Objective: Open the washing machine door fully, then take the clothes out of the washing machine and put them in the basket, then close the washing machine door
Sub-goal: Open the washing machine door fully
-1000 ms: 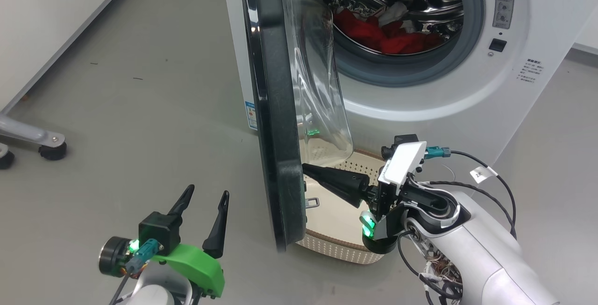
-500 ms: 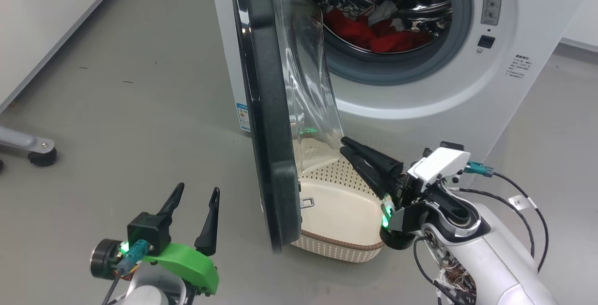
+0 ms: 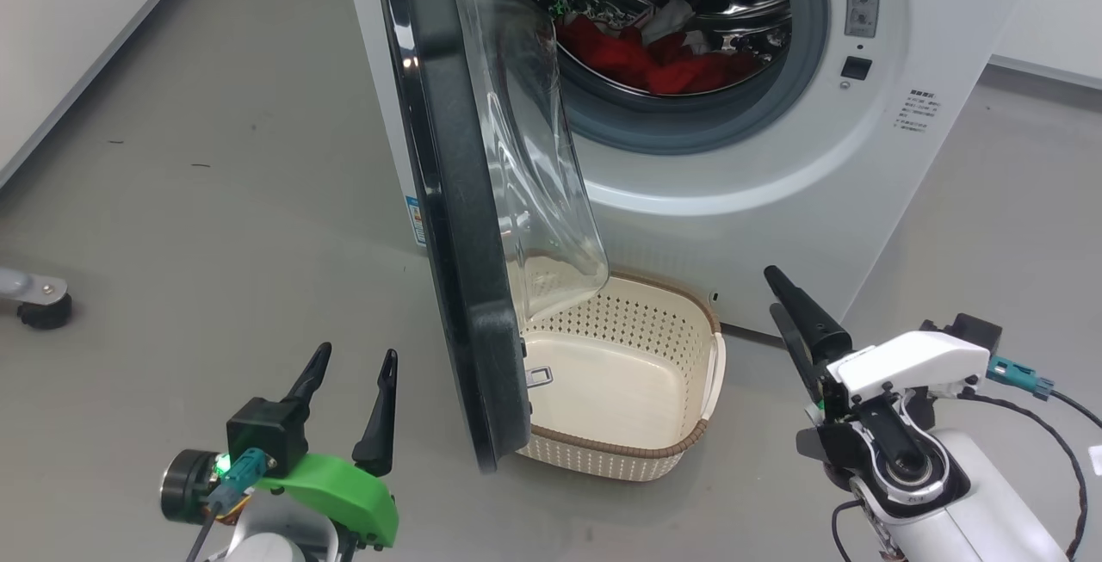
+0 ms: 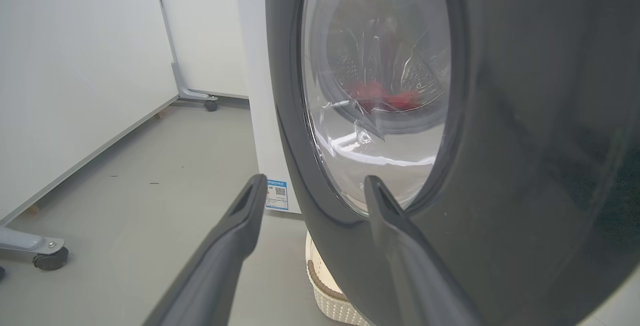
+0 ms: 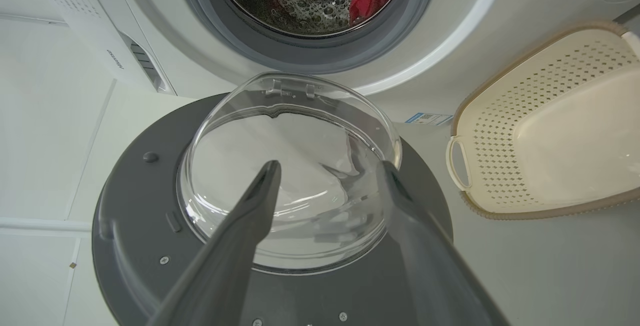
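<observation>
Jaws on left gripper [image 3: 357, 350] and right gripper [image 3: 772, 288] stand apart, empty.

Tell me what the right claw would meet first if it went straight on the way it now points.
Probably the clear glass bowl of the washing machine door: in the right wrist view the open right claw aims straight at it, with nothing between. Depth is hard to judge.

Clear way into washing machine [image 3: 775, 183] mouth, washing machine door [image 3: 456, 269] standing out at left, overhanging basket [image 3: 603, 457]
</observation>
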